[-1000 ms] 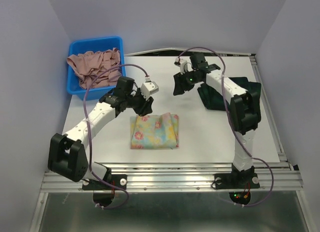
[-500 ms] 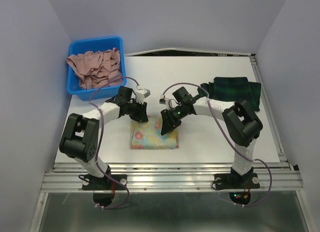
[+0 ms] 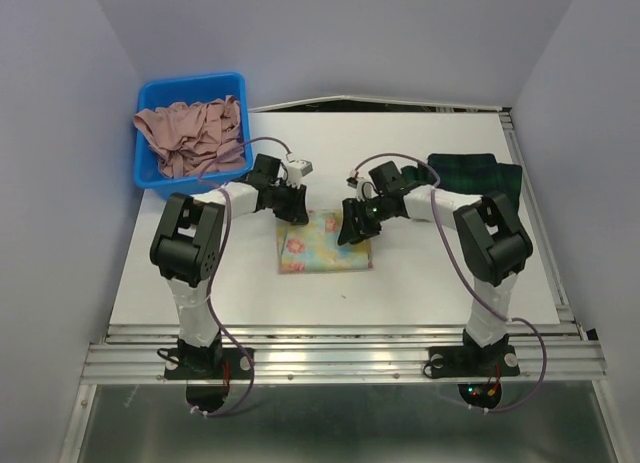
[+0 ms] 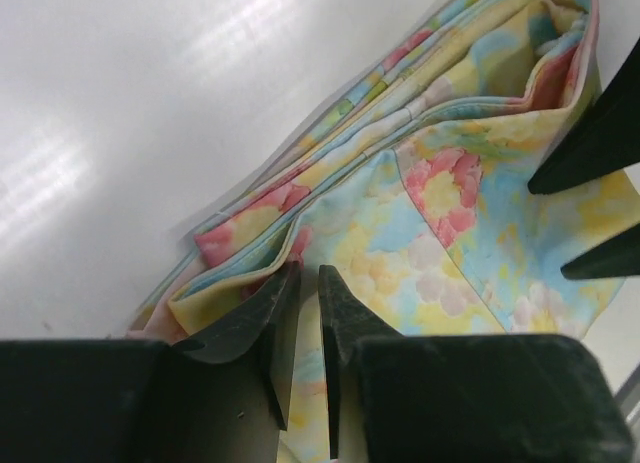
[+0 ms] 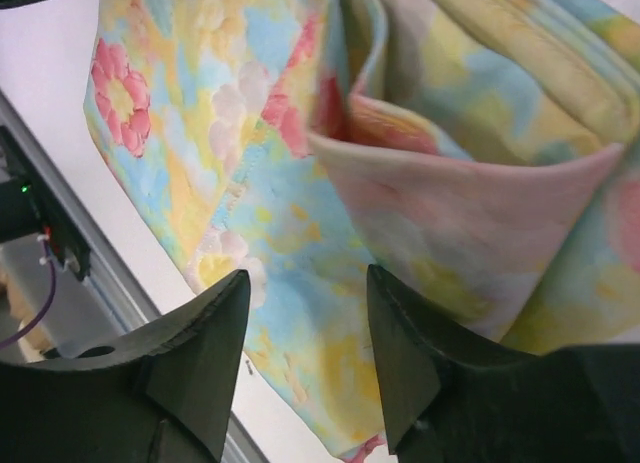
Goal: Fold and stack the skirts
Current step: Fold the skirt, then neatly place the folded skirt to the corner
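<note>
White surface under grey walls (image 3: 200, 283) carries the folded floral skirt (image 3: 325, 248) at its middle, with the plaid skirt (image 3: 470, 173) well apart at the far right. The left gripper (image 3: 297, 217) is pinched to a slit on the floral skirt's far-left corner. The right gripper (image 3: 352, 230) straddles the bulky far-right fold. Whether it presses, I cannot tell. Both are probably placed to shift the bundle level toward the plaid one.

I count two claws of my own, the left claw (image 3: 296, 217) and the right claw (image 3: 352, 230). There are two skirts: one floral skirt (image 3: 325, 245) under and between both claws, and one plaid skirt (image 3: 482, 173) out past my right claw. One blue bin (image 3: 190, 83) sits beyond my left claw, holding one heap of pinkish cloth (image 3: 190, 138) whose pieces I cannot count. One white table (image 3: 430, 273) lies beneath them.
</note>
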Robot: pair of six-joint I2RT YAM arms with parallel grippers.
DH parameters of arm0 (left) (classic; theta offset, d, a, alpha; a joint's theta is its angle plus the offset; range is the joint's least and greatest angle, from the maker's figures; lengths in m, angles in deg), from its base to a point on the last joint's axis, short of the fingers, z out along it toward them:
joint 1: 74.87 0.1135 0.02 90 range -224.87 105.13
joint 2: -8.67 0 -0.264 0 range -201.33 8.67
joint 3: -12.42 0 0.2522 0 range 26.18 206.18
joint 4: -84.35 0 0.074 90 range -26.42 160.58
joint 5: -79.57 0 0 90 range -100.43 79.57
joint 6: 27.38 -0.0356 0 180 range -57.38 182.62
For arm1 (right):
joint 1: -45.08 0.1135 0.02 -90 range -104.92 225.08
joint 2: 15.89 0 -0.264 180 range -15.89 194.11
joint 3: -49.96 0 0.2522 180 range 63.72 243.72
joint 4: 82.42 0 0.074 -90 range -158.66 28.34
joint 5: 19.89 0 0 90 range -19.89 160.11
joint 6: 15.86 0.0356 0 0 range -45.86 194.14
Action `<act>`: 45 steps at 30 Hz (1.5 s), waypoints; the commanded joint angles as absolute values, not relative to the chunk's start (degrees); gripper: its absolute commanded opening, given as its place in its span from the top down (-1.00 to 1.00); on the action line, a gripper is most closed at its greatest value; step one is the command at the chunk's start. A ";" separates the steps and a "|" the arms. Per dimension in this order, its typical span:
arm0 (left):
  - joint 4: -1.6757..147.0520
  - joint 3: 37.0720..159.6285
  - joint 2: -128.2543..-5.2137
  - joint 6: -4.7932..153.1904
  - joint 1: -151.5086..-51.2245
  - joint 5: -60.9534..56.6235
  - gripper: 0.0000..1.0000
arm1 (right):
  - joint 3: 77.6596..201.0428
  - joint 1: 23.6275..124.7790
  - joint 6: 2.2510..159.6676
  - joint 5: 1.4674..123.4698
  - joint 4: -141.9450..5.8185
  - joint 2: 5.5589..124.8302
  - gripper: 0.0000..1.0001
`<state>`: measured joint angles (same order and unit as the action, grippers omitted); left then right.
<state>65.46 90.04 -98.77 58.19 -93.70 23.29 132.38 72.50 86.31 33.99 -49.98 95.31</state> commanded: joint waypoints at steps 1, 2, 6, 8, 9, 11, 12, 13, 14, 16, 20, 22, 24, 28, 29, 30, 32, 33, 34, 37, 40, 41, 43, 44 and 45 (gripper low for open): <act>66.19 96.92 -99.96 57.88 -93.94 20.69 0.45 | 135.95 71.09 83.55 42.95 -48.80 92.58 -0.18; 65.75 97.28 -98.66 57.52 -93.94 20.43 0.37 | 136.22 71.09 83.81 42.43 -48.71 91.53 -0.21; 65.22 94.40 -90.40 58.57 -93.85 20.07 0.05 | 136.58 71.09 86.09 45.67 -48.27 85.73 -0.40; 67.76 87.82 -82.32 61.91 -93.85 19.81 -0.18 | 135.97 69.77 88.37 47.16 -47.22 82.47 -0.49; 68.38 85.79 -79.95 62.44 -93.76 19.11 -0.38 | 135.27 69.08 89.34 48.04 -47.04 81.33 -0.55; 68.56 80.86 -74.22 66.73 -93.76 17.70 -0.79 | 132.99 68.55 90.75 49.19 -47.30 77.47 -0.64; 68.21 79.72 -73.08 67.45 -93.76 16.92 -0.79 | 130.97 68.54 91.28 49.45 -47.56 76.32 -0.69; 66.91 77.71 -71.50 68.24 -93.76 16.73 -0.80 | 130.00 68.54 91.37 50.15 -48.00 75.01 -0.74; 66.46 76.73 -70.96 70.25 -93.76 16.56 -0.81 | 129.29 68.54 91.02 50.42 -47.92 74.91 -0.75; 67.41 74.53 -69.91 72.63 -93.76 14.90 -0.81 | 127.53 68.54 90.93 52.17 -47.74 75.34 -0.75; 70.14 66.80 -65.51 79.31 -93.76 9.35 -0.97 | 126.12 67.49 92.68 56.57 -47.92 79.90 -0.76; 73.12 64.95 -64.20 80.89 -93.76 9.09 -0.97 | 126.21 67.49 92.86 57.45 -48.18 81.40 -0.77; 74.53 63.27 -64.36 81.86 -93.85 10.39 -0.97 | 126.21 66.87 93.39 56.40 -49.05 83.85 -0.78; 77.26 62.92 -69.71 82.92 -93.85 11.28 -0.97 | 126.38 66.87 93.48 54.38 -50.29 87.38 -0.79; 77.53 63.44 -71.29 83.27 -93.85 11.28 -0.97 | 126.47 66.87 93.31 54.38 -50.46 87.82 -0.79; 77.53 63.97 -72.79 83.27 -93.85 11.28 -0.97 | 126.47 66.87 93.30 54.46 -50.90 88.26 -0.79; 77.09 66.25 -77.44 83.27 -93.76 11.72 -0.86 | 126.21 66.87 93.30 54.29 -51.17 89.58 -0.72; 77.00 67.04 -80.68 83.36 -93.85 12.51 -0.78 | 126.03 66.87 93.13 54.12 -51.78 89.84 -0.69; 77.00 68.53 -82.28 83.80 -93.94 13.12 -0.67 | 125.86 66.87 93.13 53.16 -52.13 90.37 -0.65; 76.56 70.82 -86.50 85.03 -94.03 13.92 -0.47 | 125.68 66.87 92.95 51.66 -53.36 91.34 -0.47; 77.17 72.93 -90.63 86.43 -94.38 14.01 -0.05 | 126.03 66.87 92.95 50.69 -54.68 92.74 -0.18; 77.44 73.55 -91.08 86.87 -94.64 14.18 0.32 | 126.29 66.87 92.87 50.34 -54.86 93.44 -0.04; 77.44 74.08 -91.61 87.75 -95.08 14.53 0.47 | 127.08 66.87 92.78 49.99 -54.95 93.97 0.12; 77.44 74.78 -91.70 87.67 -95.34 14.53 0.54 | 127.96 66.87 92.52 49.90 -54.86 94.06 0.24; 77.35 75.05 -91.70 87.67 -95.87 14.10 0.74 | 128.40 66.87 92.34 49.81 -54.95 93.98 0.51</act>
